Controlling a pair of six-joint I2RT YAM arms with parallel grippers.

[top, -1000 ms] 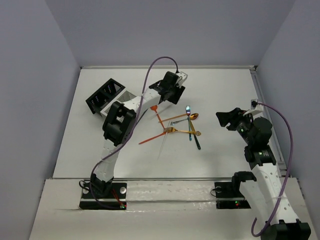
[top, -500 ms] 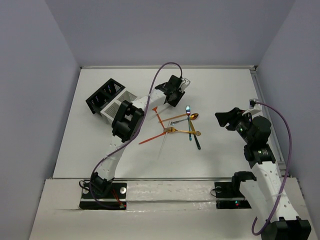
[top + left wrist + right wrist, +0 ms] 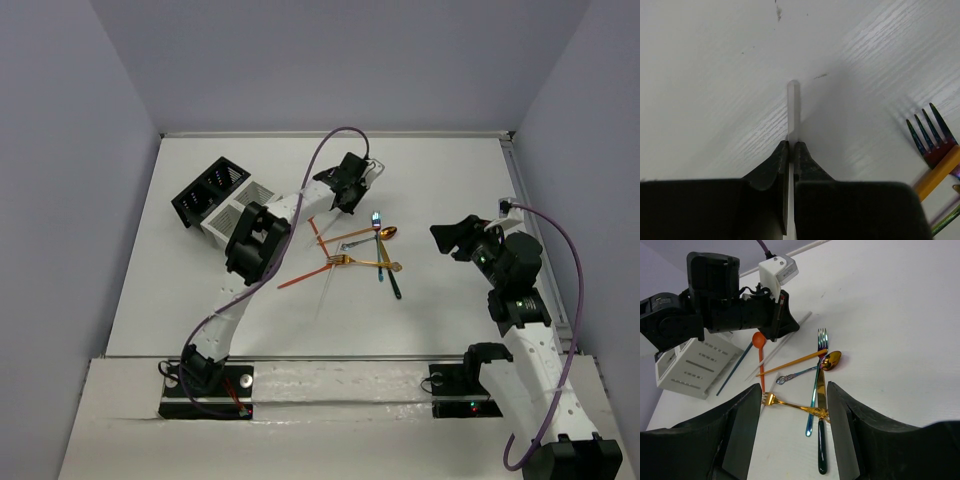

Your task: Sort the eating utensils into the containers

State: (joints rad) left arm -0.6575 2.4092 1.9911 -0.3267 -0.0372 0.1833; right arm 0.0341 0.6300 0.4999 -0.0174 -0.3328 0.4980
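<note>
L pincer (image 3: 791, 146) is closed tight on a thin white stick (image 3: 793, 107), jaws pressed flat to its sides w/ no gap showing. Stick pokes straight out ahead of the tips, low over the surface (image 3: 440, 170); can't tell if its far end touches down. In the right wrist view the stick runs diag. under the pincer, an end showing on each side.

Other utensils lie just beside it, toward centre: orange spoon (image 3: 759, 342) nearest, then rainbow fork (image 3: 927, 132), tines pointing away in the left wrist view, and gold fork (image 3: 790, 404) further toward the near edge. White caddy (image 3: 235, 212) and black caddy (image 3: 208, 190) stand side by side at far left, apart from the pincer.

L arm (image 3: 255, 240) stretches from its base well across the surface, elbow by the white caddy, wrist angled down at far centre.

R pincer (image 3: 792, 390) is part open, holds nothing, and hangs off the surface facing the pile from the right. R arm (image 3: 515, 290) is bent upright.
</note>
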